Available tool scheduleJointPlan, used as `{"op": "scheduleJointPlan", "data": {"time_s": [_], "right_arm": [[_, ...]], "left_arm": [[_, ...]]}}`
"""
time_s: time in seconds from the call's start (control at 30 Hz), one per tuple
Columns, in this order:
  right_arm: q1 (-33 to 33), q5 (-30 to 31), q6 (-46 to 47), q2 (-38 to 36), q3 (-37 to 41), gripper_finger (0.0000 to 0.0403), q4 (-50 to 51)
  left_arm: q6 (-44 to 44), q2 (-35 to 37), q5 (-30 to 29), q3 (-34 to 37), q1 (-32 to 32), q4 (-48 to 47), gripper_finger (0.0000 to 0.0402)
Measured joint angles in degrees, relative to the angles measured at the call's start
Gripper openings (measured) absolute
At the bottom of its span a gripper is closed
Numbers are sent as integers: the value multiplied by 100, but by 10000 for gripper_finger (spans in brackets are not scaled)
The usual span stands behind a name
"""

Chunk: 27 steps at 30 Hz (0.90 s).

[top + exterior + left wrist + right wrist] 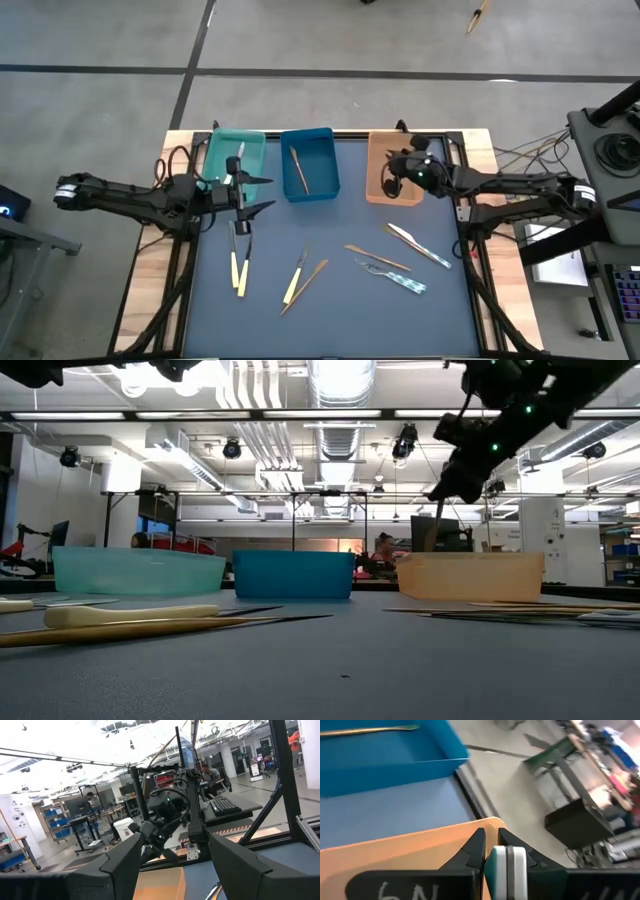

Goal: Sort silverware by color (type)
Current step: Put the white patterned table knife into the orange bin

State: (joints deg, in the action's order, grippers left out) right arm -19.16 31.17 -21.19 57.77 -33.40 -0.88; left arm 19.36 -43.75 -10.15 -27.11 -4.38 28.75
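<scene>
While most silverware (300,272) lies scattered on the desk (330,320), one gold-coloured piece (298,170) rests in the blue tray (309,141). Over the orange tray (377,190), the right gripper (393,180) pinches a pale-handled piece (505,870) between its fingers. Beside the teal tray (220,150), the left gripper (258,193) hangs with fingers spread.

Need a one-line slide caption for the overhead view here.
Right end effector over the orange tray, left end effector open by the teal tray; cutlery waits on the mat.
</scene>
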Motion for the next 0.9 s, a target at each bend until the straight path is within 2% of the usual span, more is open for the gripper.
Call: {"op": "scheduleJointPlan", "data": {"time_s": [0.13,0.27,0.43,0.9], "right_arm": [[-1,350,189,105,366,27,-751],[1,444,401,190,530,27,-1057],[0,639,783,237,546,27,-1017],[-1,643,1390,237,548,33,-842]], "left_arm": [[6,-2,0,-7,1,0,215],[6,-2,0,-7,4,0,215],[6,-5,0,-7,9,0,215],[-154,-87,2,-7,9,474,215]]}}
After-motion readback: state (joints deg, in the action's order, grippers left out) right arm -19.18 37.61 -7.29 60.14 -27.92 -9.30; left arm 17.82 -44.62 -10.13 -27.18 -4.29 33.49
